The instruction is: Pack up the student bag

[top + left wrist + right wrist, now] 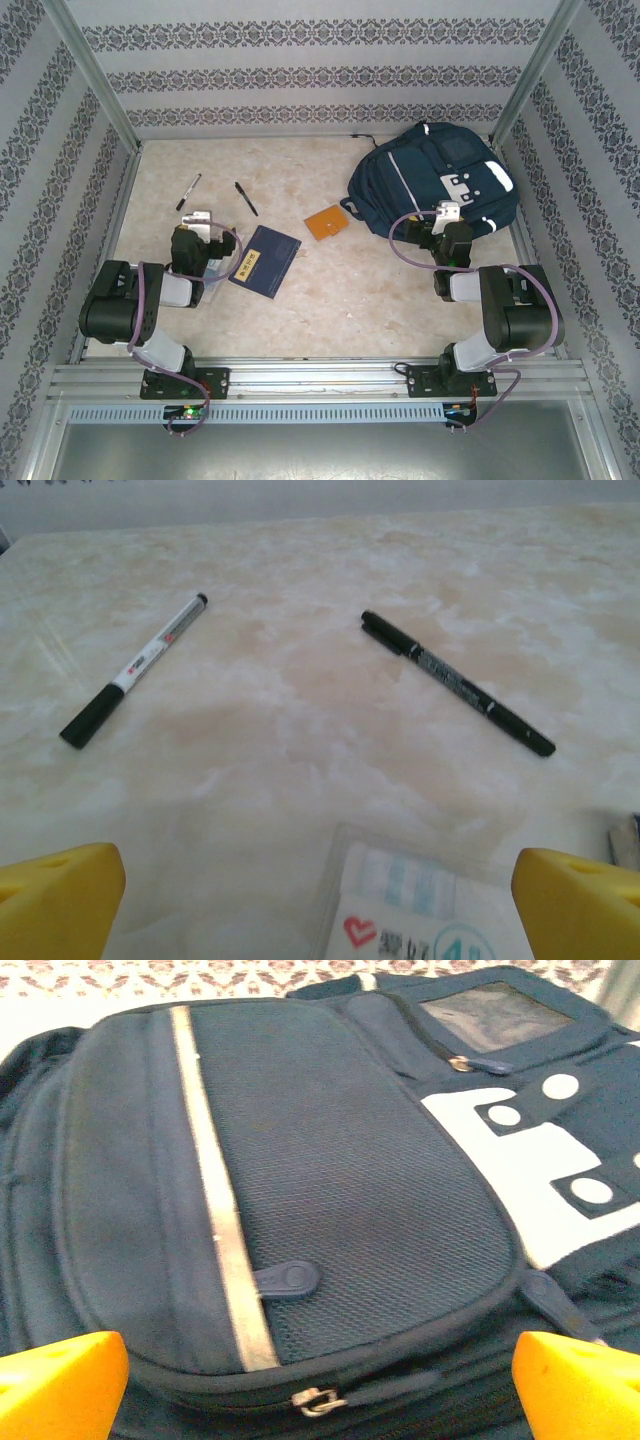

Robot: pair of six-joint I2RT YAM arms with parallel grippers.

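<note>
**Q:** Overhead view: surface and enclosure?

**A:** A pale marbled table (380, 290) is recorded, closed in on three sides by striped patterned walls (300, 75), with metal posts at the far corners. The student bag (430, 180) lies at the far right, close to the right wall. Open tabletop is noted along the near edge and between the arms.

**Q:** Other items there?

**A:** A flat navy book (265, 260) is seen just beside the left gripper (198, 215). An orange card (326, 222) lies mid-table, and two pens lie far left. The right gripper (449, 210) is placed at the bag's near edge.

**Q:** Left wrist view?

**A:** The yellow fingertips are seen at opposite lower corners, so the jaws are spread wide. A clear plastic packet (420, 910) lies on the table between them. Beyond it, a white-barrelled marker (135, 668) and a slim black pen (455, 682) lie well apart on smooth, glossy stone.

**Q:** Right wrist view?

**A:** The jaws are likewise spread wide, just short of the bag. Navy mesh fabric, a pale stripe (220, 1210), white patches and a metal zip pull (318, 1400) are observed.
</note>
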